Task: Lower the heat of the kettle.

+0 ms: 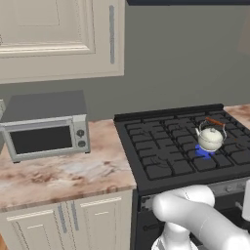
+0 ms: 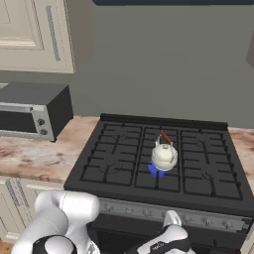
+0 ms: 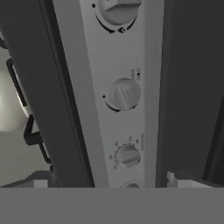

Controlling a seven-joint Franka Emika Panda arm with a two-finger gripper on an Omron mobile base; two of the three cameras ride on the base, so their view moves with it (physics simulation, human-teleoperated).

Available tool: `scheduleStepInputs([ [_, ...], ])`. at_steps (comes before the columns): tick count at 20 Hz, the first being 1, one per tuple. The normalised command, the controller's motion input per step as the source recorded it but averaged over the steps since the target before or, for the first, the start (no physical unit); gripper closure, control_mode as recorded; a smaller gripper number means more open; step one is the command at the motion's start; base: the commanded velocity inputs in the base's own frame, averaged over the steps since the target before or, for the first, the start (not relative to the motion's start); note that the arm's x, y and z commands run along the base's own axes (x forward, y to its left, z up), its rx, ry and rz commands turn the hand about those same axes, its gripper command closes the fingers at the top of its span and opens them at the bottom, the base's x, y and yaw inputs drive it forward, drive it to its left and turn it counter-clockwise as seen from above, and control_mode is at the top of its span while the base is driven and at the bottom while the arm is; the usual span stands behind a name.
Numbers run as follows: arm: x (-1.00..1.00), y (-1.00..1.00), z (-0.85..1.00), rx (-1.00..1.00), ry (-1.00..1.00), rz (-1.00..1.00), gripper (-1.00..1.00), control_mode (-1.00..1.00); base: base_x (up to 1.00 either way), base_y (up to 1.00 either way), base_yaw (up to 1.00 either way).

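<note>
Your kettle point(image 1: 211, 138) sits on the black stove point(image 1: 161, 156), on a burner toward the front of the grates, with a blue flame point(image 1: 203, 152) showing under its base. In the right base view the kettle point(image 2: 164, 156) stands near the stove's centre, its wooden-topped handle point(image 2: 165, 137) arched at 12 o'clock above the lid. At 9 o'clock from the stove, a toaster oven point(image 1: 46, 135) rests on the marbled counter point(image 1: 63, 173).

Your arm point(image 2: 64, 218) reaches low along the stove front, where a silver control panel point(image 2: 163, 211) runs below the grates. The hand view looks along this panel point(image 3: 87, 109): one knob point(image 3: 124, 94) lies at centre, a second knob point(image 3: 119, 9) at 12 o'clock from it, a smaller dial point(image 3: 127, 155) at 6 o'clock. The gripper looks released; its fingertips are visible, spread wide apart.
</note>
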Motion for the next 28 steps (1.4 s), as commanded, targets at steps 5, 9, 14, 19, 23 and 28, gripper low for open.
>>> scheduleStepInputs([
  [5, 0.12, 0.0, -0.02, 0.0, 0.0, -0.12, -1.0, -1.0, 0.0, 0.0, 0.0],
  [9, 0.18, 0.0, 0.0, 0.0, 0.0, -0.09, -1.0, -1.0, 0.0, 0.0, 0.0],
  [14, 0.15, 0.0, -0.05, 0.0, 0.0, -0.07, -1.0, -1.0, 0.0, 0.0, 0.0],
  [19, 0.1, 0.0, -0.07, 0.0, 0.0, -0.07, -1.0, -1.0, 0.0, 0.0, 0.0],
  [23, 0.08, 0.0, -0.09, 0.0, 0.0, -0.06, -1.0, -1.0, 0.0, 0.0, 0.0],
  [28, 0.13, 0.0, -0.14, 0.0, 0.0, -0.06, -1.0, -1.0, 0.0, 0.0, 0.0],
])
